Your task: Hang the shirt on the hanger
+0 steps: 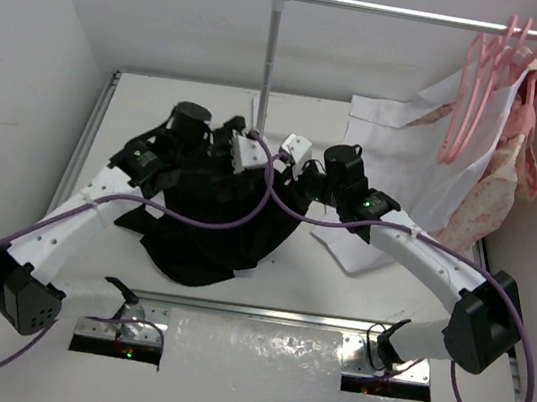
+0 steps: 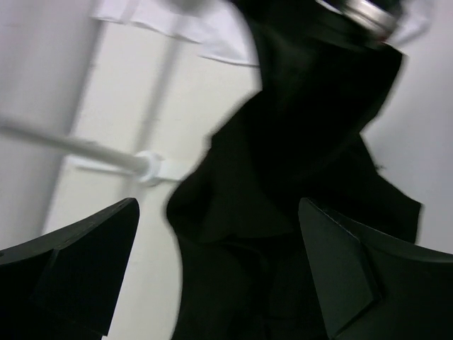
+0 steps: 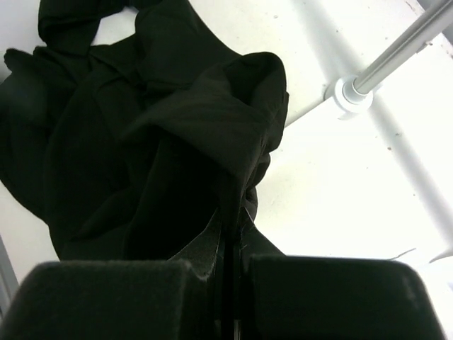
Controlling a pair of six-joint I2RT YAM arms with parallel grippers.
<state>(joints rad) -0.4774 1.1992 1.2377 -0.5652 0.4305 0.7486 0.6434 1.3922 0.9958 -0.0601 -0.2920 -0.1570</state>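
**Shirt** (image 1: 210,223) is lying bunched in the middle of the table (image 1: 142,101). Its upper part is being drawn up into a peak near the foot of the upright post (image 1: 269,60).

**Right gripper** (image 3: 230,273) is pinching a fold of that peak, pads closed down to a sliver with cloth between them.

**Left gripper** (image 2: 219,273) is hovering with its fingers spread wide, holding nothing. The black cloth is hanging just in front of the gap.

**Hanger** (image 1: 460,113) is hanging among its look-alikes at the far right end of the rail (image 1: 398,11), well apart from the shirt. Neither arm is carrying it.

Risks, as judged:
- The grip is taking only a thin fold, so the weight of the limp cloth may be pulling it free once it is raised higher.
- I cannot tell whether the pinched fold is collar, hem or sleeve. A wrong hold would be leaving no neck opening for the hanger.
- Both wrists are crowding together beside the post, so cables or fingers could be snagging there.
- The white shirt (image 1: 400,130) is lying between the black one and the hangers, so a trailing hem could be sweeping it along.
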